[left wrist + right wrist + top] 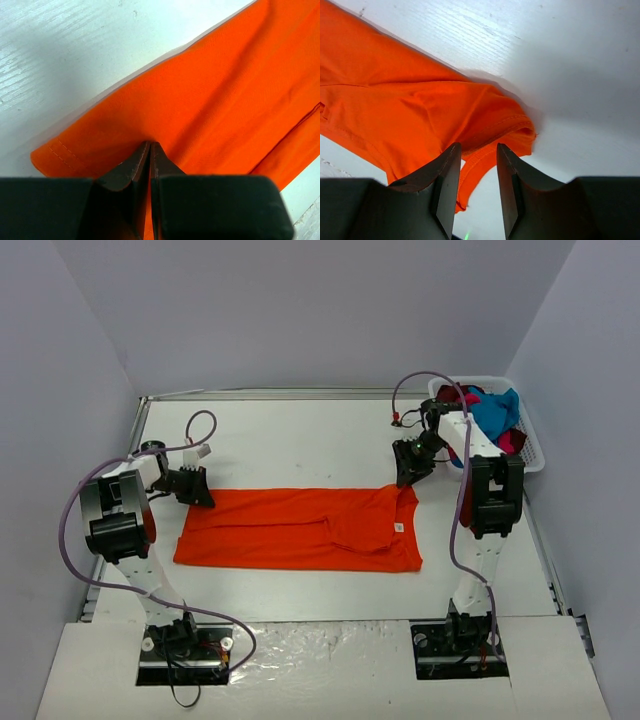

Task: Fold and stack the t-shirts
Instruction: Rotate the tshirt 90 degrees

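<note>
Lying flat across the middle of the tabletop [300,440]: the orange t-shirt [290,535], looking already folded into a long band. Stretching its long axis from the left edge toward the right edge, with the white tag [397,527] near the right end. Pinching its far left corner at the hem: the left fingers [134,167], closed tight on the cloth. Hanging just over its far right corner by the collar: the right fingers [446,172], standing parted and gripping nothing. Waiting heaped in the white basket [535,445] at the far right corner: the other t-shirts [495,415]. Probably calling next for carrying one end over the other along that axis, with either end sitting nearest its own arm.
</note>
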Motion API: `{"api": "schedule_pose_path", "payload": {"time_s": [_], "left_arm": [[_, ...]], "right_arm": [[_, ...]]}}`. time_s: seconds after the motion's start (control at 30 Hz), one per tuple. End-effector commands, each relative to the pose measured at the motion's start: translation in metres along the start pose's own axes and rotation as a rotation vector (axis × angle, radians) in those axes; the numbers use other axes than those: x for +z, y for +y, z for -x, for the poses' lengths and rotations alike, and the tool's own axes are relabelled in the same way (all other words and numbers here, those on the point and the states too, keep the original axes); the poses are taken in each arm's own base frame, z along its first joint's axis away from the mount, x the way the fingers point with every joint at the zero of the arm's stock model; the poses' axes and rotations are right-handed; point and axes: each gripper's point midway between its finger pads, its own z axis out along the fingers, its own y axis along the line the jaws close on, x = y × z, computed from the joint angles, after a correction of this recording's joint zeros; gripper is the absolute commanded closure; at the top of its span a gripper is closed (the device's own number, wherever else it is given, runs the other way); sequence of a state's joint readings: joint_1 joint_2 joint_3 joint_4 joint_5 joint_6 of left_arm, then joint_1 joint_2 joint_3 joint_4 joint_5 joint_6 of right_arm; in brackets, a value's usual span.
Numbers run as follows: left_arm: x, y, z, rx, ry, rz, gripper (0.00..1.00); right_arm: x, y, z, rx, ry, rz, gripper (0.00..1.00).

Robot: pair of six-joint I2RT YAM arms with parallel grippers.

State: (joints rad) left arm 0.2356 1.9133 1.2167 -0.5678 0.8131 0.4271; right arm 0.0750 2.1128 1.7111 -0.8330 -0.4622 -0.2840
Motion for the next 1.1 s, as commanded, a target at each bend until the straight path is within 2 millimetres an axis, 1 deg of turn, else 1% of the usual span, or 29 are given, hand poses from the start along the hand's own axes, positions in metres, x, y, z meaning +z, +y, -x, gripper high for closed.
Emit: {"api": "schedule_pose_path", "payload": {"time_s": [0.0, 0.07, 0.23, 0.43, 0.6, 0.7, 0.83, 1.0, 1.07], "left_arm": [[-0.003, -0.005, 0.007, 0.030, -0.014, 0.017, 0.96], [-0.001, -0.005, 0.007, 0.026, -0.012, 0.014, 0.96], [-0.002, -0.006, 0.006, 0.027, -0.011, 0.017, 0.96], [-0.001, -0.005, 0.003, 0.027, -0.007, 0.020, 0.96], [0.000, -0.005, 0.003, 0.024, -0.008, 0.017, 0.96], [0.000, -0.005, 0.003, 0.024, -0.009, 0.016, 0.96], [-0.001, -0.006, 0.002, 0.025, -0.008, 0.019, 0.95], [-0.001, -0.006, 0.001, 0.026, -0.006, 0.017, 0.96], [-0.001, -0.007, 0.001, 0.027, -0.007, 0.017, 0.96]], "right_arm": [[-0.007, 0.018, -0.004, 0.021, 0.018, 0.088, 0.69], [-0.004, 0.020, -0.008, 0.019, 0.037, 0.114, 0.69], [0.004, 0.022, -0.011, 0.029, 0.061, 0.140, 0.69], [0.003, 0.019, -0.016, 0.028, 0.069, 0.128, 0.68], [0.007, 0.016, -0.026, 0.025, 0.095, 0.122, 0.69], [0.012, 0.012, -0.031, 0.022, 0.114, 0.112, 0.72], [0.016, -0.003, -0.036, 0.022, 0.129, 0.030, 0.76], [0.022, -0.020, -0.036, 0.025, 0.132, -0.052, 0.77], [0.024, -0.025, -0.033, 0.026, 0.124, -0.075, 0.78]]}}
